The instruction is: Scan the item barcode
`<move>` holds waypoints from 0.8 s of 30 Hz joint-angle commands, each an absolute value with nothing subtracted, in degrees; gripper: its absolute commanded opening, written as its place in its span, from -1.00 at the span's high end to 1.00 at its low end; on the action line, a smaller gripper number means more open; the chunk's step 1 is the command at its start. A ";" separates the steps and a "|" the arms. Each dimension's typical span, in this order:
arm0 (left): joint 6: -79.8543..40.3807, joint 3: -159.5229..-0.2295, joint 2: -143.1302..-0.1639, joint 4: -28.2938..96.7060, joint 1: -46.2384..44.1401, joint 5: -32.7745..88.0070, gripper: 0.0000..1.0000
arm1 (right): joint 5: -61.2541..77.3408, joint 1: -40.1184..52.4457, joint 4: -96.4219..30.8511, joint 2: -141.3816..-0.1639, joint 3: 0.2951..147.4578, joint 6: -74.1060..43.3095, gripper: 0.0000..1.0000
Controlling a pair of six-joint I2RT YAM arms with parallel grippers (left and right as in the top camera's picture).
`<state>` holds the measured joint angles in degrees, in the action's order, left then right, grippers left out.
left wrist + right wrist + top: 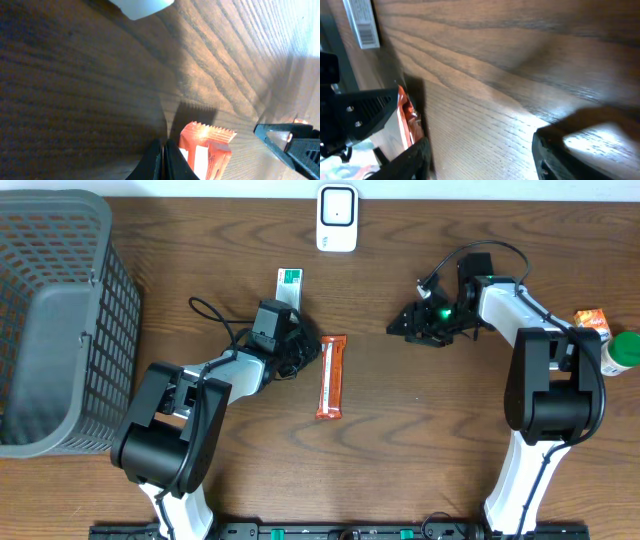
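Observation:
An orange snack bar (332, 377) lies flat in the middle of the table, its long side running near to far. My left gripper (303, 356) sits just left of the bar's far end, shut on nothing; in the left wrist view its shut jaws (165, 161) rest beside the bar (207, 152). My right gripper (402, 326) hovers to the right of the bar, apart from it, open and empty (480, 160). The white barcode scanner (337, 218) stands at the table's far edge. In the right wrist view the bar (408, 119) shows at the left.
A grey mesh basket (55, 320) fills the left side. A green-and-white packet (289, 288) lies behind the left gripper, its barcode showing in the right wrist view (363, 22). An orange box (592, 322) and a green-capped bottle (622, 352) stand at the right edge.

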<state>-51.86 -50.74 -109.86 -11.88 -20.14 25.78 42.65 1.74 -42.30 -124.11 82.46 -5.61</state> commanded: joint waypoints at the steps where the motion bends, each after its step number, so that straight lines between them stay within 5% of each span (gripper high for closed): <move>1: -47.00 -49.89 -108.38 -7.27 -18.26 23.42 0.86 | 36.21 2.46 -42.22 -126.63 80.99 -5.08 -0.29; 9: -40.05 -49.89 -94.04 9.26 -14.37 20.05 0.85 | 36.32 2.50 -41.80 -126.65 80.99 -5.15 0.30; 11: -40.07 -49.87 -90.74 12.86 -14.83 21.30 0.85 | 36.32 2.96 -41.32 -126.65 80.90 -5.67 0.10; 13: -40.05 -49.87 -88.64 16.43 -15.68 23.77 0.86 | 36.32 3.92 -40.69 -126.65 80.82 -5.74 -0.52; 16: -40.07 -49.80 -87.92 21.21 -17.06 24.69 0.86 | 36.53 5.72 -39.62 -126.65 80.79 -6.81 -0.96; 21: -40.05 -47.97 -87.99 22.17 -19.22 25.06 0.85 | 35.59 9.15 -37.65 -126.65 80.77 -8.82 -0.93; 24: -39.83 -46.39 -87.99 20.32 -20.56 26.28 0.86 | 32.95 11.14 -36.69 -126.67 80.77 -11.66 -0.56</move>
<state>-40.86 -47.94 -87.77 21.23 -19.62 24.47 41.25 9.02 -36.56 -123.22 82.65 -8.45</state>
